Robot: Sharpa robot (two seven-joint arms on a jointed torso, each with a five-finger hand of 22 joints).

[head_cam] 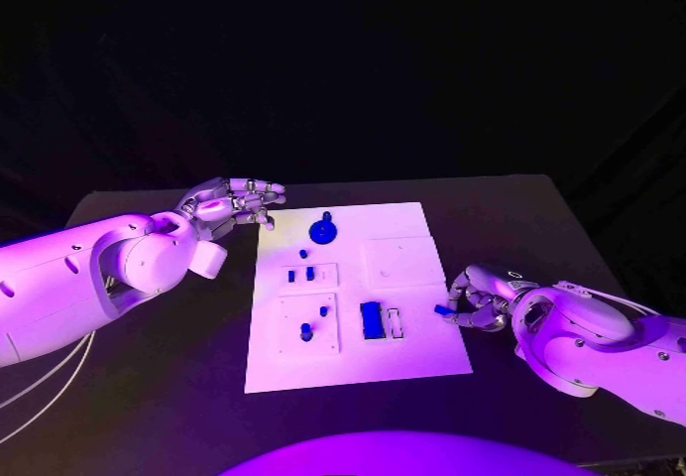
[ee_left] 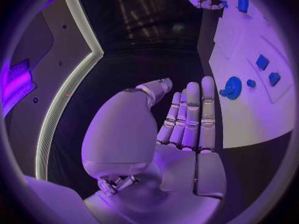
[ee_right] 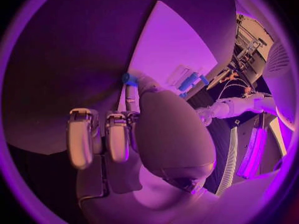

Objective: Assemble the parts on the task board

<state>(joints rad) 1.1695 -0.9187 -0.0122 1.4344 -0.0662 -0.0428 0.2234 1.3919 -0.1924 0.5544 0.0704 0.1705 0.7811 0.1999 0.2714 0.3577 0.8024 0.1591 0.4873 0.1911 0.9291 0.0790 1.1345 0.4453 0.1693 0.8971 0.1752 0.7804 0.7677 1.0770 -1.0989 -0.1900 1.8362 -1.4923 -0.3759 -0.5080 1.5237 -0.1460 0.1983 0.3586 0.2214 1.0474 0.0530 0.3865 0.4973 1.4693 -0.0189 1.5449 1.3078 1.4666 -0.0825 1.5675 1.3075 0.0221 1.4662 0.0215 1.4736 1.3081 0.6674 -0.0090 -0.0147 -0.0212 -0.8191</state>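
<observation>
The left robot hand point(head_cam: 236, 205) hangs over the table near the far left corner of the board point(head_cam: 414, 367). Its fingers are spread and it holds nothing. Just beside it, on the far part of the board, sits a round blue part point(head_cam: 324, 232). More small blue parts lie in the middle, and a long blue block point(head_cam: 372, 319) lies nearer the right edge.

The right robot hand point(head_cam: 479, 302) is at the board's right edge. It pinches a tiny blue part point(head_cam: 442, 310) in its fingertips.

The parts look small, hard and very light. They may be smooth and slip out. I think it is best to pinch each one on its two sides, gently but firmly.
</observation>
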